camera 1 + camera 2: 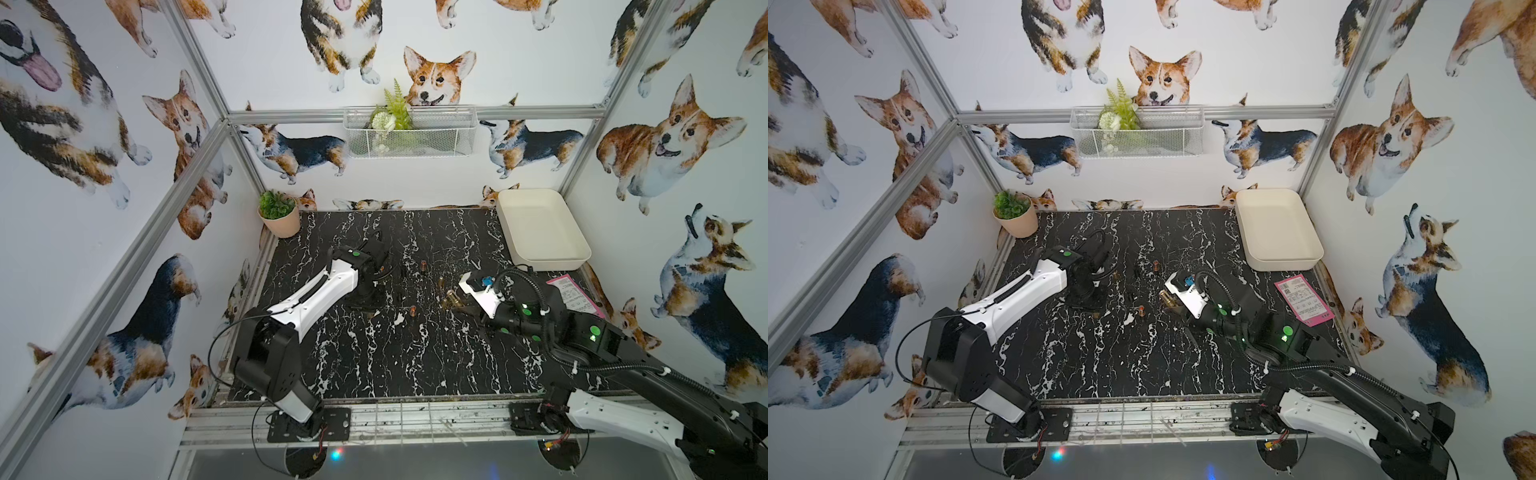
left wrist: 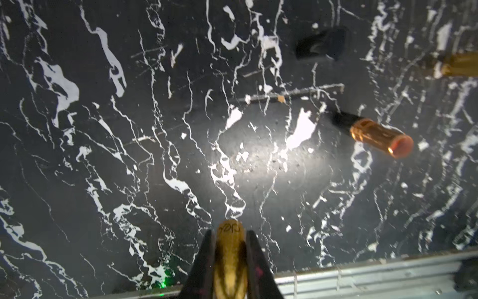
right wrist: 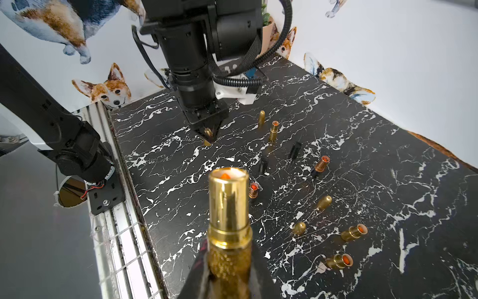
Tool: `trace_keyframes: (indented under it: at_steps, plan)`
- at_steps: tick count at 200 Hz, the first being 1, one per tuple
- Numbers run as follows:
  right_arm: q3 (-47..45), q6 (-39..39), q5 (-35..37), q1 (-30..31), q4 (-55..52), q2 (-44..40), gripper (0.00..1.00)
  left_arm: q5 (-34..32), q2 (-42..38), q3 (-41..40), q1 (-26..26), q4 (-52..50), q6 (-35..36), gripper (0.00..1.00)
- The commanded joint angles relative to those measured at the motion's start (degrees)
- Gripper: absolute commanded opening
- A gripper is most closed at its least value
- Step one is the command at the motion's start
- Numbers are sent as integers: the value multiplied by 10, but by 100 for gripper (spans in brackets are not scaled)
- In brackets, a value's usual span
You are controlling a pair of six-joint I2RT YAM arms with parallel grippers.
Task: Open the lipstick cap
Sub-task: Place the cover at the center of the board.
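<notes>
Gold cap (image 2: pixel 230 248), cut off at edge

Corgi-print walls (image 1: pixel 54 266) enclose a black, white-veined tabletop (image 1: pixel 374 365), a potted plant (image 1: pixel 277 210) in one far corner.

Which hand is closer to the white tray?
Right. The right hand is near the tray's front corner; the left hand is far across the table.

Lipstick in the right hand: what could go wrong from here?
1. The lipstick, uncapped in the right hand, could knock the other tubes nearby when it is set down.
2. The cap pinched in the left hand has a rounded end; once released, it may roll away.
</notes>
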Motion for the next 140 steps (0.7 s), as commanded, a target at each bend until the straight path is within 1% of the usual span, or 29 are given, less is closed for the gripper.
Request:
trace_keyframes:
  at_steps: [1,29,45,64,79,117,140]
  plan:
    - [-4,8,6,0,15,-3,2,-42,41,-4,6,44,5,0]
    - [-3,11,8,0,17,-3,2,-32,72,-22,27,72,16,0]
    - [-5,13,10,0,15,-3,2,-38,83,-33,33,83,19,0]
    - [-5,13,13,0,12,0,2,-34,79,-58,42,110,10,0]
    - [-6,13,13,0,12,1,2,-34,74,-75,47,133,3,3]
    - [-5,9,17,0,8,2,2,-32,92,-87,53,147,1,2]
    - [-6,9,22,0,5,0,2,-35,87,-96,58,156,-2,2]
